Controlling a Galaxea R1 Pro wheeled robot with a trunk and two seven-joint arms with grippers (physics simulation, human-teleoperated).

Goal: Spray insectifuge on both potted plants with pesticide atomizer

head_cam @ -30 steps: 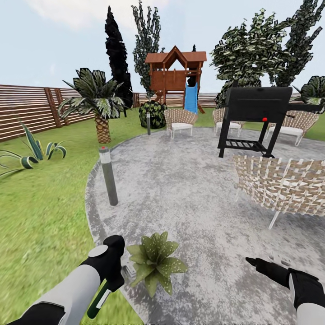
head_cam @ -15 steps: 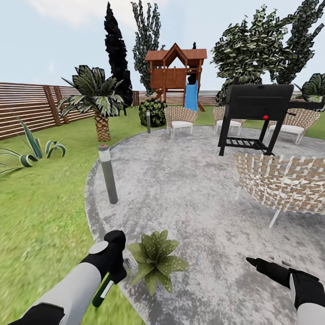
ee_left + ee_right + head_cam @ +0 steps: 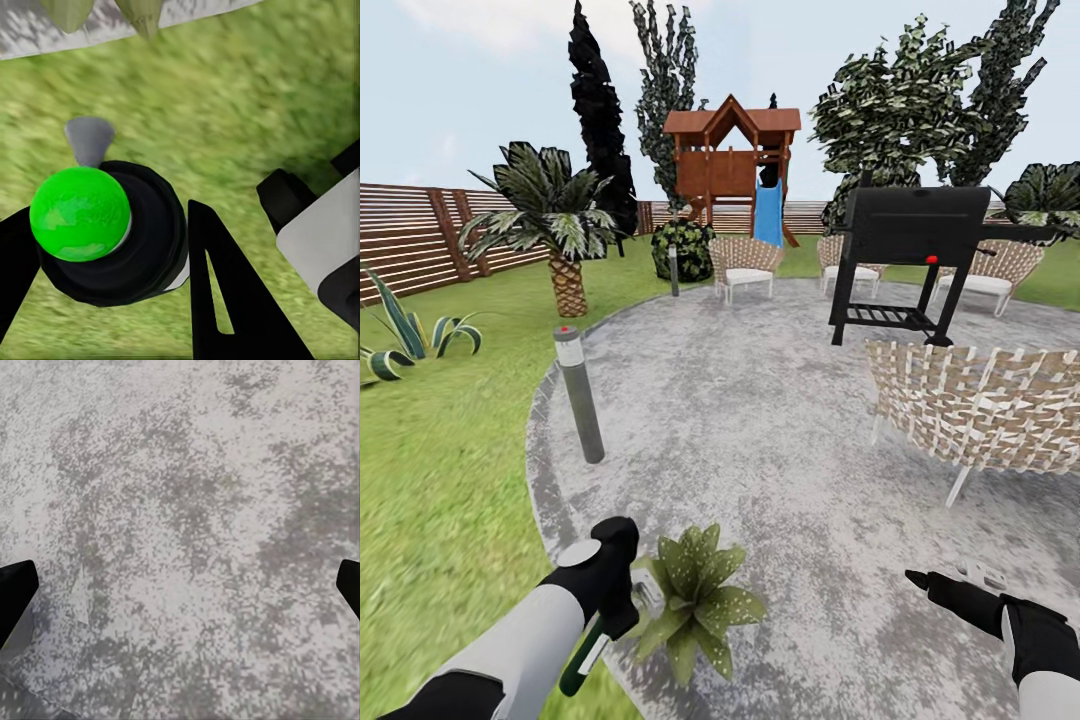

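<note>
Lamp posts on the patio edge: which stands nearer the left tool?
The grey red-topped post beside the lawn, just beyond the left tool; the other stands far back by the chairs.

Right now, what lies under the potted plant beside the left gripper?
Grey stone patio near its edge shows around the potted plant. Its leaves cover the base, so no pot shows.

Readable text: none on any surface.
Black metal grill (image 3: 916, 232): no legible brand or label.
Grey red-topped lamp post (image 3: 578, 393): no markings.
</note>
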